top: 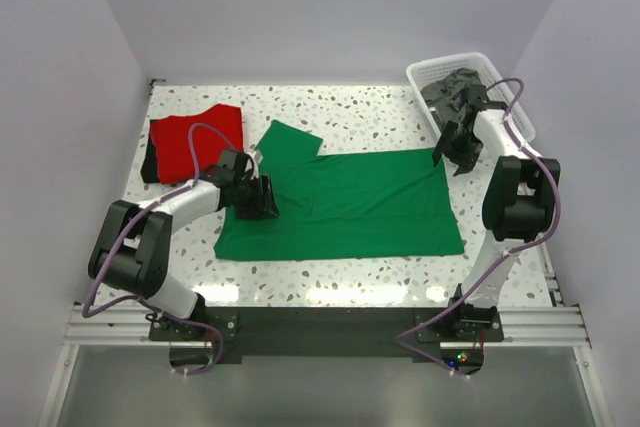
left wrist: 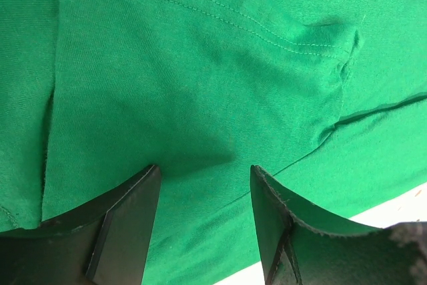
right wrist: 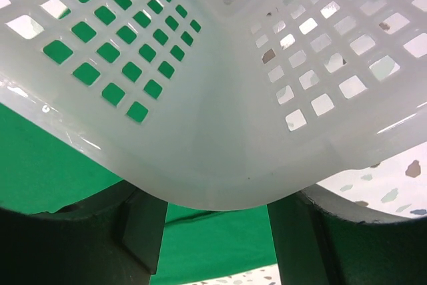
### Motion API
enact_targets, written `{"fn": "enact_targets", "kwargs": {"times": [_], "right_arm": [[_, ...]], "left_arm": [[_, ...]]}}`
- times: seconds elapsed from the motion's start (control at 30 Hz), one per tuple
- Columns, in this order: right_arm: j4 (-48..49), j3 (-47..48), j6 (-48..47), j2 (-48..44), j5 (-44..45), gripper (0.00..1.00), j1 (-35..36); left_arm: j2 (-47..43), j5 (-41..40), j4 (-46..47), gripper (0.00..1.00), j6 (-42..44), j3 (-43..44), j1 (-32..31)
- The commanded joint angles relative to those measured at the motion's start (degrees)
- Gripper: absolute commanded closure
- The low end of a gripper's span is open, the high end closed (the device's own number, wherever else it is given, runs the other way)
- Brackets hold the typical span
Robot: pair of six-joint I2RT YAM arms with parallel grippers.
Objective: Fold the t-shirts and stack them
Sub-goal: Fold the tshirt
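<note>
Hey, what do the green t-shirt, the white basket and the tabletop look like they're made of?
The green t-shirt looks like a matte knit cloth, probably cotton jersey: fine ribbing, stitched hems, soft creases. The basket looks like glossy moulded white plastic, slightly translucent, with square lattice holes. The tabletop looks like smooth speckled terrazzo, or a laminate imitating it.

The green shirt [top: 350, 202] is a plain bright green, its stitching the same colour. The red shirt [top: 195, 137] is solid red. The dark grey shirts [top: 455, 87] are charcoal. The basket [top: 445, 61] is white, a lattice of square holes. The counter [top: 370, 112] is white, speckled with grey and brown flecks. The left pincer [left wrist: 205, 169] and right pincer [right wrist: 217, 221] are black.
</note>
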Motion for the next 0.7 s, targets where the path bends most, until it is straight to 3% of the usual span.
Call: {"fn": "enact_targets", "kwargs": {"times": [0.0, 0.43, 0.67], "right_arm": [[1.52, 3.99, -1.66, 1.60, 1.61, 0.40, -0.93], [2.05, 3.83, -1.75, -1.11, -2.95, 0.40, -1.20], [3.54, -7.75, -0.17, -12.18, -7.96, 0.40, 0.47]], "left_arm": [[3.17, -5.26, -5.64, 0.38, 3.30, -5.26, 0.21], [1.41, -3.50, -5.56, 0.37, 4.44, -3.60, 0.21], [-0.97, -1.74, -8.10, 0.36, 4.18, 3.07, 0.21]]}}
